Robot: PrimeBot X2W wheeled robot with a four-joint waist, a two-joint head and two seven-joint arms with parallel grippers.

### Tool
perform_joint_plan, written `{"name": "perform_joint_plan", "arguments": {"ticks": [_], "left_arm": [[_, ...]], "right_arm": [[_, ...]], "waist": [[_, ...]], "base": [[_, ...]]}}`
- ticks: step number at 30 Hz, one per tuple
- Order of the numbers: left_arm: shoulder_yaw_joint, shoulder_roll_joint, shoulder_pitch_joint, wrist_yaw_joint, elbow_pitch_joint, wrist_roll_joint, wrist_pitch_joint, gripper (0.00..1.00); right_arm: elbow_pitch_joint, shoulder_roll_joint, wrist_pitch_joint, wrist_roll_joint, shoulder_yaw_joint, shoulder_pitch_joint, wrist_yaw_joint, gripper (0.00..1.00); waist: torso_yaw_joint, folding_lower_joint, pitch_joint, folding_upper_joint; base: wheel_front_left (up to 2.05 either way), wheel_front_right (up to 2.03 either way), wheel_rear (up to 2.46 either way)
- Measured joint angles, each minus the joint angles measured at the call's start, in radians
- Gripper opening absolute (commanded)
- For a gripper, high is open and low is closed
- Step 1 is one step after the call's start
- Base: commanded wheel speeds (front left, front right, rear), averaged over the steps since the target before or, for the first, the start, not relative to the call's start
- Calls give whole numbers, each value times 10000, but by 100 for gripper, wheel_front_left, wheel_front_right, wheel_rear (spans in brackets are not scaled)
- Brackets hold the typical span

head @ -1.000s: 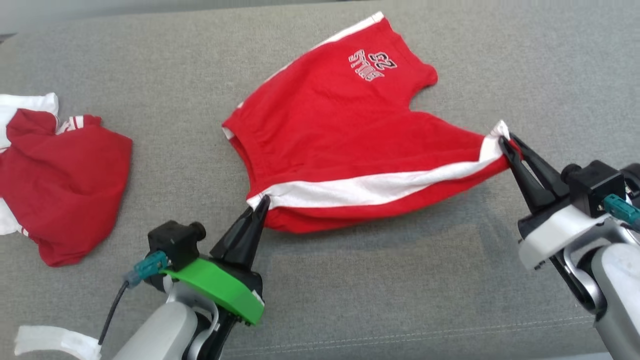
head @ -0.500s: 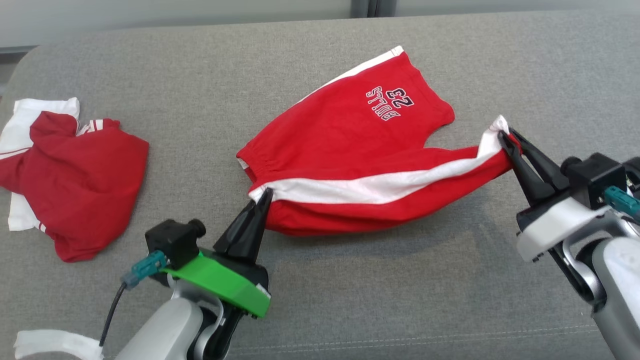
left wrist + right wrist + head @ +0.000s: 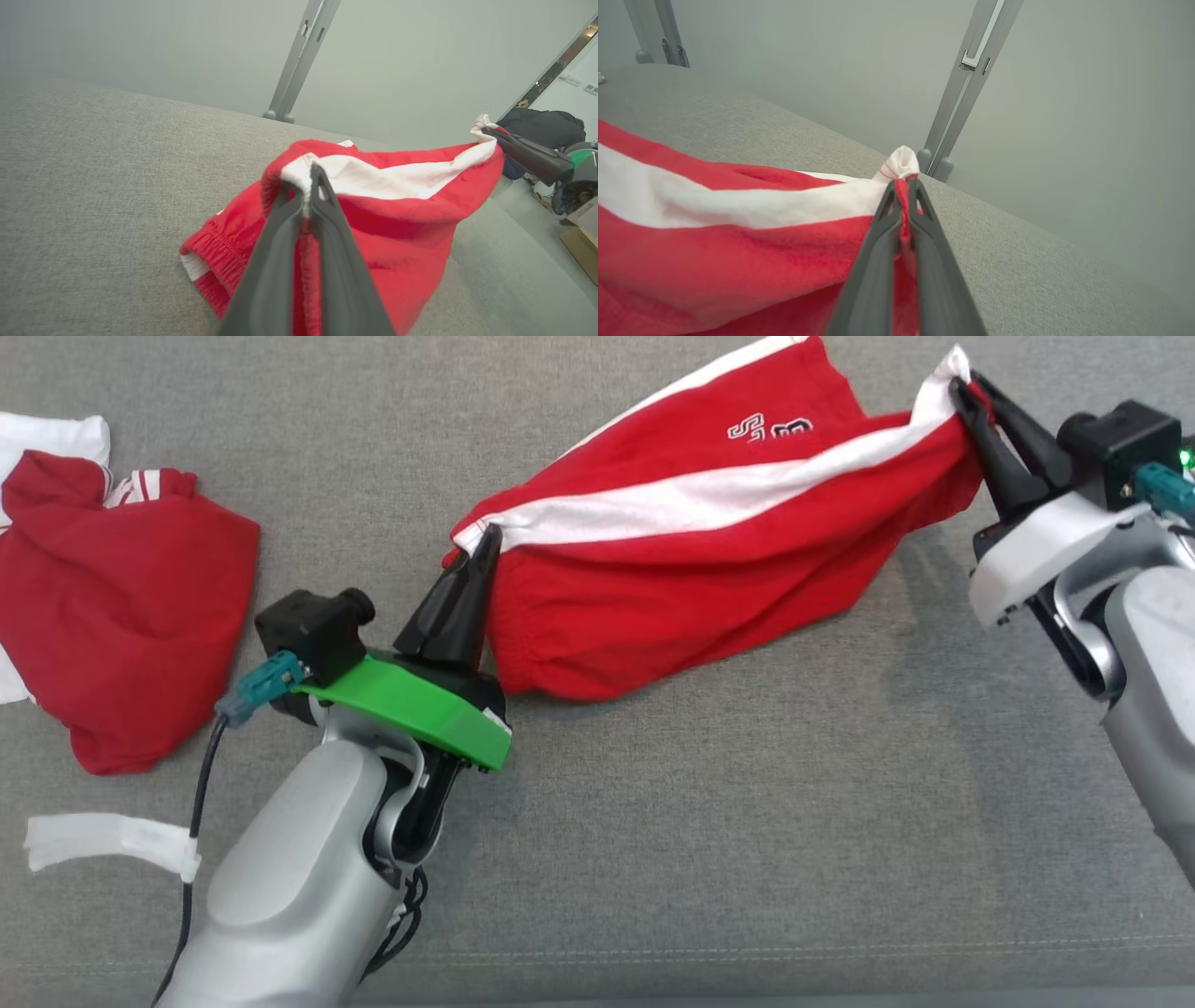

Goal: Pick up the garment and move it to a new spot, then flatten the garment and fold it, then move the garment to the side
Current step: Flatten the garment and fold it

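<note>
- Grey woven fabric covers the worktop (image 3: 747,821), a padded surface with a stitched seam (image 3: 747,954) near its front edge.
- In the wrist views a plain pale wall (image 3: 163,42) and a slanting metal post (image 3: 299,56) stand behind it.
- Garment (image 3: 709,579): red shorts with a white side stripe (image 3: 691,504), stretched between both claws over the middle and right of the worktop. The body sags below the stripe.
- Left claw (image 3: 487,534): pinched tight on the waistband corner at the stripe's near end.
- Right claw (image 3: 962,387): clamped on the hem corner at the stripe's far end, with a tuft of white cloth poking past the tips.
- In the left wrist view the elastic waistband appears to rest on the fabric. The head view does not confirm contact elsewhere.
- Lettering (image 3: 770,427) on the shorts is partly covered by the raised cloth in the head view and is unreadable.
- A second garment (image 3: 121,616), red and white and crumpled, lies at the left edge, partly out of frame and well apart from the shorts.
- A white strip (image 3: 103,835) lies beside the left forearm.
- Bare fabric extends in front of the shorts and between the arms.
- Beyond the worktop's right edge, the left wrist view shows a dark bundle (image 3: 542,123) and a cardboard box (image 3: 581,238).
</note>
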Motion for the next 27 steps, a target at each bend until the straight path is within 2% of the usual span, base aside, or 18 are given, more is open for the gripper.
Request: {"name": "perform_joint_plan", "arguments": {"ticks": [7,17,18,19,20,27], "left_arm": [[305,-470,-1093,-121,1072,201,-94,0],[813,-1097,-1810,-305,1864,430,-140,0],[846,-1145,-1814,-347,1916,435,-140,24],[878,-1183,-1818,-370,1946,468,-140,86],[920,-1220,-1830,-378,1971,510,-140,100],[1567,-1415,-1836,-464,1854,663,-146,100]], "right_arm": [[2011,163,-111,203,571,-2062,0,0],[3829,441,-167,460,1248,-3649,0,0],[4000,483,-190,508,1287,-3758,0,8],[4151,529,-203,546,1302,-3856,0,94],[4291,577,-268,571,1315,-3965,0,100],[5168,886,-840,708,1049,-4385,0,100]], "waist": [[332,0,944,0],[875,0,1619,0],[921,0,1659,0],[961,0,1694,0],[997,0,1725,0],[1127,1,1674,0]], "base": [[0,0,0],[0,0,0],[0,0,0],[0,0,0],[0,0,0],[0,0,0]]}}
